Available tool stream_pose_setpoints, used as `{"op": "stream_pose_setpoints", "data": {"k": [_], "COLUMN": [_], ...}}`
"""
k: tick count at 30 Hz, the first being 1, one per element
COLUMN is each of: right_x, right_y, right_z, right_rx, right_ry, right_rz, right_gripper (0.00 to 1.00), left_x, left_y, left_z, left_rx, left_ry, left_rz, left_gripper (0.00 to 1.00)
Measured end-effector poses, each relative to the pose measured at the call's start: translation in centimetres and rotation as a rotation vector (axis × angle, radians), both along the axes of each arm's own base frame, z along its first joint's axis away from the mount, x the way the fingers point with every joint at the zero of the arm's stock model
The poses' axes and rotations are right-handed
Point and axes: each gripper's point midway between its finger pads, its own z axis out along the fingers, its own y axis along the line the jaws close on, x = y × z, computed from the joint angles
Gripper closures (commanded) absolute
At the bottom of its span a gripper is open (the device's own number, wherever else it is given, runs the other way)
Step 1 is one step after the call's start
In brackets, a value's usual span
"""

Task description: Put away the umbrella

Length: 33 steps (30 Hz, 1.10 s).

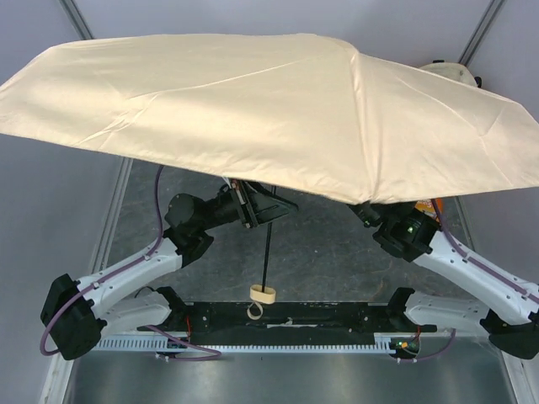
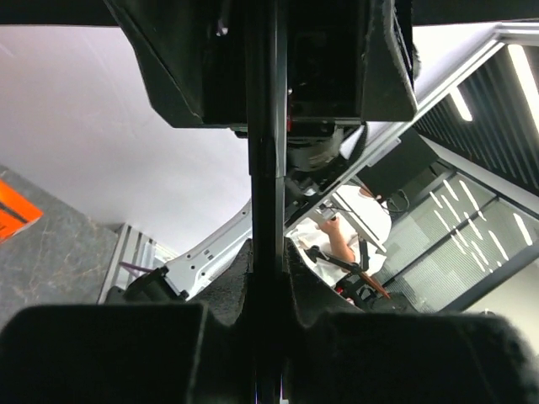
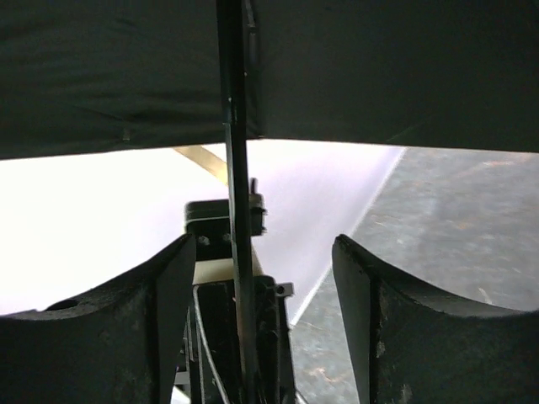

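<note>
The umbrella (image 1: pixel 269 109) stands open, and its wide cream canopy covers the back of the top view. Its thin black shaft (image 1: pixel 268 252) runs down to a light wooden knob (image 1: pixel 264 294) with a cord loop. My left gripper (image 1: pixel 268 206) is shut on the shaft just under the canopy. In the left wrist view the shaft (image 2: pixel 268 168) is pinched between the pads (image 2: pixel 328 286). My right gripper (image 1: pixel 370 212), half hidden under the canopy's edge, is open. In the right wrist view the shaft (image 3: pixel 238 210) stands between its spread fingers (image 3: pixel 362 286), nearer the left one, below the dark underside of the canopy (image 3: pixel 379 67).
A black rail (image 1: pixel 286 320) runs along the near edge between the arm bases. The grey tabletop (image 1: pixel 324 252) lies under the umbrella. Something orange (image 1: pixel 427 208) shows at the canopy's right edge, and an orange thing (image 2: pixel 13 210) lies on the table in the left wrist view.
</note>
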Motion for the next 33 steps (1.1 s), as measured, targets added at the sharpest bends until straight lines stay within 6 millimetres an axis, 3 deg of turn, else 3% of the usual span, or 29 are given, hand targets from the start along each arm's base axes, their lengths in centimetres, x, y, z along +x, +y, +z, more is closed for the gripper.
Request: {"op": "stream_pose_setpoints", "data": {"k": [8,10,13,14,16,19,21,25,28,33], "right_x": [0.0,0.1,0.0,0.0,0.0,0.2,0.8,2.1,3.3,4.8], "right_y": [3.9,4.3,4.6,4.5,4.6,4.6,4.5,3.6,3.0,2.9], "right_z": [2.2,2.6,3.3,3.5,3.4,2.8,1.8,-0.1,-0.4,0.4], "right_rx": [0.073,0.082,0.1,0.105,0.101,0.083,0.052,-0.025,-0.08,-0.124], "right_ry": [-0.059,-0.066,-0.083,-0.085,-0.086,-0.066,-0.03,0.053,0.096,0.111], "right_rz": [0.151,0.167,0.182,0.182,0.188,0.177,0.147,0.058,-0.023,-0.149], "right_gripper": [0.44,0.61,0.99,1.0,1.0,1.0,1.0,1.0,1.0,1.0], "left_x": [-2.2,-2.5,-2.9,-2.9,-3.0,-2.7,-2.0,0.6,2.3,3.5], "left_y": [0.6,0.7,0.6,0.6,0.7,0.8,1.1,2.5,2.9,1.3], "left_z": [1.9,1.8,1.2,1.0,1.0,0.4,0.1,0.0,-0.8,-4.1], "left_rx": [-0.097,-0.105,-0.091,-0.086,-0.08,-0.015,0.043,0.174,0.28,0.493], "left_ry": [-0.052,-0.053,-0.045,-0.044,-0.044,-0.045,-0.044,-0.027,-0.008,0.014], "left_rz": [-0.114,-0.138,-0.163,-0.167,-0.164,-0.109,-0.029,0.2,0.329,0.426], "left_gripper": [0.98,0.98,0.98,0.98,0.84,0.4,0.27,0.25,0.25,0.27]}}
